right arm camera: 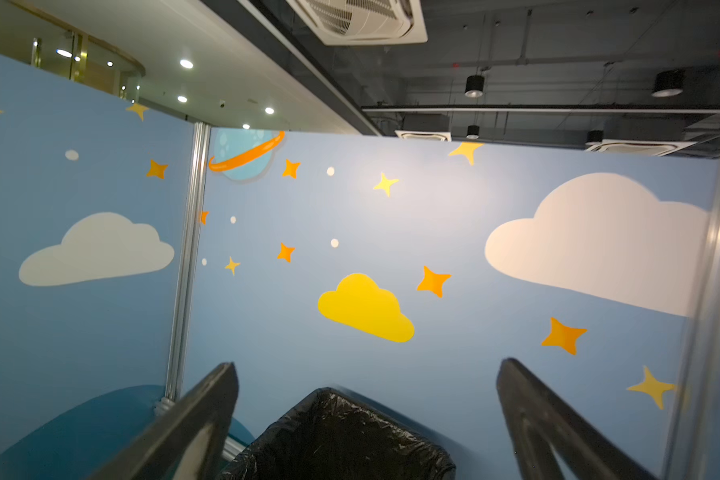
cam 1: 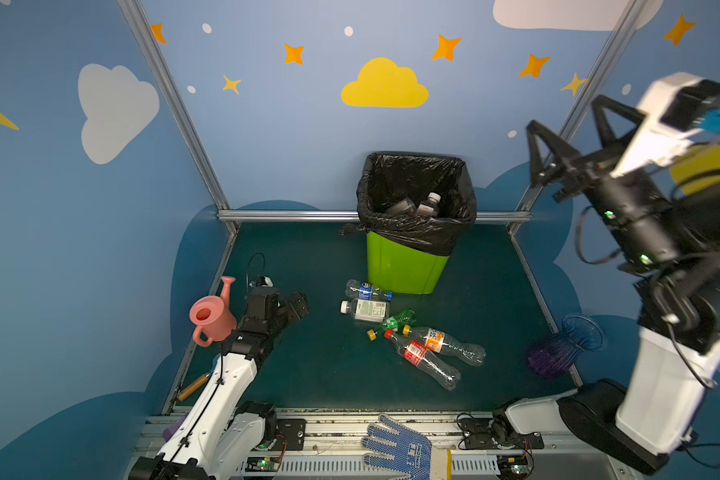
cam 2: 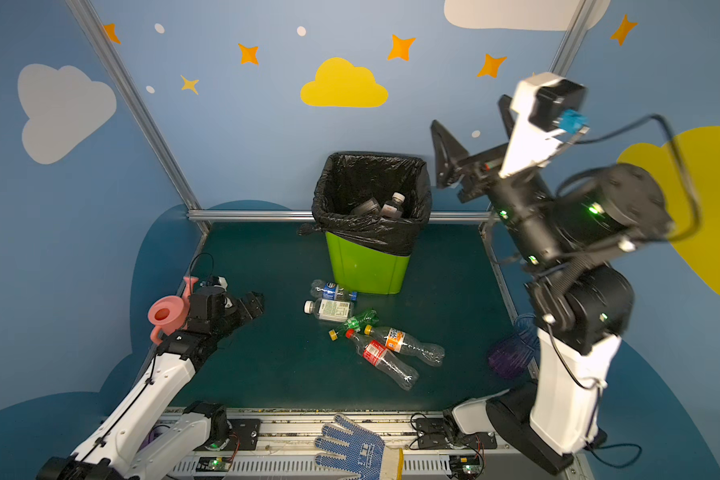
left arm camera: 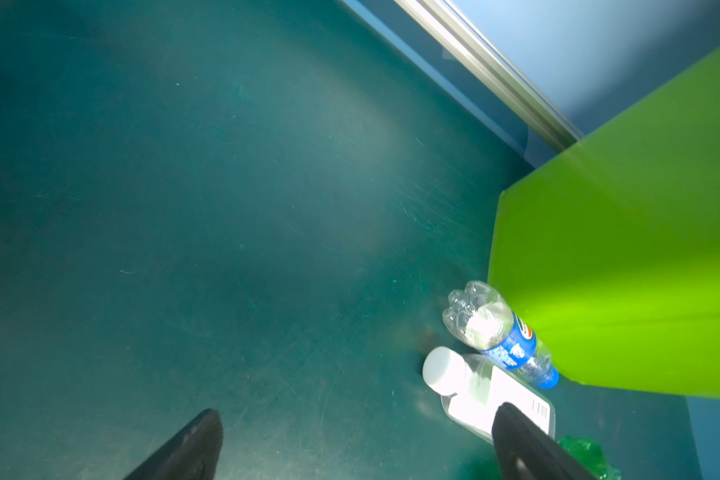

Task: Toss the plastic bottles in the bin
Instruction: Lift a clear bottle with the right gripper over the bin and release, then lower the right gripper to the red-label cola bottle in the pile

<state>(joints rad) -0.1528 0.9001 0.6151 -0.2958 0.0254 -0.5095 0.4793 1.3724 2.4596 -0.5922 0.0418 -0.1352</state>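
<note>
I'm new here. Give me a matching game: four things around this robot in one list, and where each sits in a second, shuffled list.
1 pink watering can
2 dotted glove
3 purple vase
4 blue-label bottle

A by the bin's foot
B table's right edge
C front metal rail
D table's left edge

Pairs: 1-D, 2-C, 3-B, 4-A

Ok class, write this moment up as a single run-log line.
right gripper: open, empty, raised near bin | left gripper: open, empty, low over mat | binned bottles: visible | loose bottles: five on mat
</note>
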